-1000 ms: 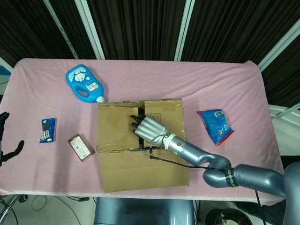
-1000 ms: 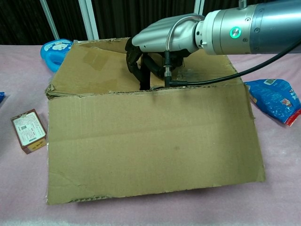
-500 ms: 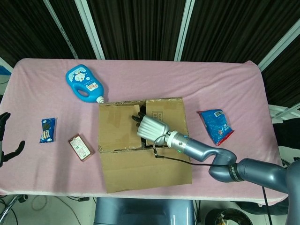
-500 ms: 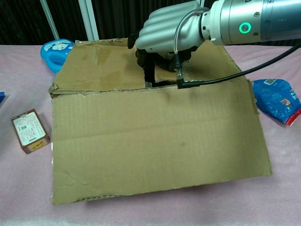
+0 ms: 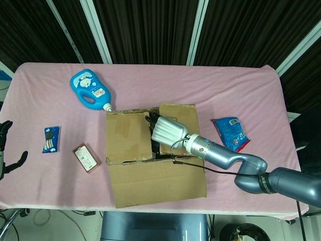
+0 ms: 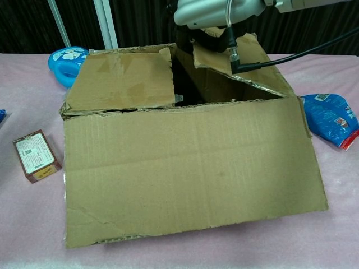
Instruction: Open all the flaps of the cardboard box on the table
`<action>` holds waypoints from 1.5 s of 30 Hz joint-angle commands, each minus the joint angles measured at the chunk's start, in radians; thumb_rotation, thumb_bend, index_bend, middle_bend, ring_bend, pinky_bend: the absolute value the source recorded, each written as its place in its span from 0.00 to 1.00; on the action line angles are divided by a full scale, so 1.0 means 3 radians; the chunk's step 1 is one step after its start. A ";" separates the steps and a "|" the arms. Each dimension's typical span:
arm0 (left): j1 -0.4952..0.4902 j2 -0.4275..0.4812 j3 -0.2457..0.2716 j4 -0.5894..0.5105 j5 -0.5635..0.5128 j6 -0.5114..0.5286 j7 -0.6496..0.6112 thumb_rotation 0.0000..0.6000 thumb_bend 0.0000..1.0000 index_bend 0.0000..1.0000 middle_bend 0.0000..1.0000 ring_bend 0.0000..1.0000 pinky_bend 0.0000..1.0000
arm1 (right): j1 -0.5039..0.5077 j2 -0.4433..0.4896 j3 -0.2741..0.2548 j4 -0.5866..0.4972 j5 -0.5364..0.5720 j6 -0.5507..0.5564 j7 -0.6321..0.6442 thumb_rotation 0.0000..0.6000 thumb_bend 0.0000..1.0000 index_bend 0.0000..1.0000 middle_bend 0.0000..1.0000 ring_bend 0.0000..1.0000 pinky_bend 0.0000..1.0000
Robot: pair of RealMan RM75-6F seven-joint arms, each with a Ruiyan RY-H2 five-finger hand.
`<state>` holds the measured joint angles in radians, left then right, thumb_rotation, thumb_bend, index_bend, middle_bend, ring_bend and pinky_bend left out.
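Note:
The cardboard box (image 5: 128, 150) sits mid-table on the pink cloth. Its near flap (image 6: 190, 168) lies folded out towards me. The left inner flap (image 6: 123, 78) still lies flat over the opening. My right hand (image 5: 168, 129) is over the middle of the box, fingers hooked under the edge of the right inner flap (image 6: 252, 61), which stands tilted up, leaving a dark gap into the box. In the chest view the right hand (image 6: 216, 14) is at the top edge. My left hand (image 5: 6, 150) shows at the far left edge of the head view, off the table, fingers apart and holding nothing.
A blue detergent bottle (image 5: 90, 90) lies behind the box to the left. A small blue packet (image 5: 50, 139) and a small brown carton (image 5: 86, 157) lie left of the box. A blue and red snack bag (image 5: 230, 134) lies to its right.
My right hand has risen and moved right, pulling the right inner flap up from flat to tilted and opening a dark gap. The box shifted slightly. The left hand stayed still.

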<state>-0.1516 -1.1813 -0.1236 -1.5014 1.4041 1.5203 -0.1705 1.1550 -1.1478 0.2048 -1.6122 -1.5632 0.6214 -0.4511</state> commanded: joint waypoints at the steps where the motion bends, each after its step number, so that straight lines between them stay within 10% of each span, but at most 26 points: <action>1: 0.0003 -0.0001 -0.0006 -0.0002 -0.0003 -0.0001 -0.0003 1.00 0.28 0.03 0.05 0.00 0.08 | -0.0022 0.0140 0.0013 -0.0104 0.0037 0.0011 -0.0037 1.00 1.00 0.65 0.45 0.14 0.22; 7: 0.0005 -0.0001 -0.0011 -0.0006 0.0000 -0.0014 0.0004 1.00 0.28 0.03 0.05 0.00 0.08 | -0.0042 0.0359 0.0032 -0.0210 0.0060 0.0022 -0.0084 1.00 0.98 0.64 0.43 0.13 0.22; 25: 0.0022 0.0005 -0.0019 -0.0021 0.0025 -0.0020 0.0019 1.00 0.28 0.03 0.05 0.00 0.08 | -0.0108 0.0822 0.0043 -0.0327 0.0220 0.0002 -0.0507 1.00 0.45 0.39 0.30 0.11 0.22; 45: 0.0041 0.0031 -0.0012 -0.0054 0.0056 -0.0033 0.0012 1.00 0.28 0.03 0.05 0.00 0.06 | -0.0284 0.1264 0.0056 -0.0486 0.0432 0.0115 -0.0761 1.00 0.39 0.32 0.27 0.11 0.22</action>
<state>-0.1394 -1.1720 -0.1271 -1.5174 1.4206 1.5104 -0.1670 1.0758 -0.7758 0.2248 -1.7551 -1.4380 0.6538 -0.6760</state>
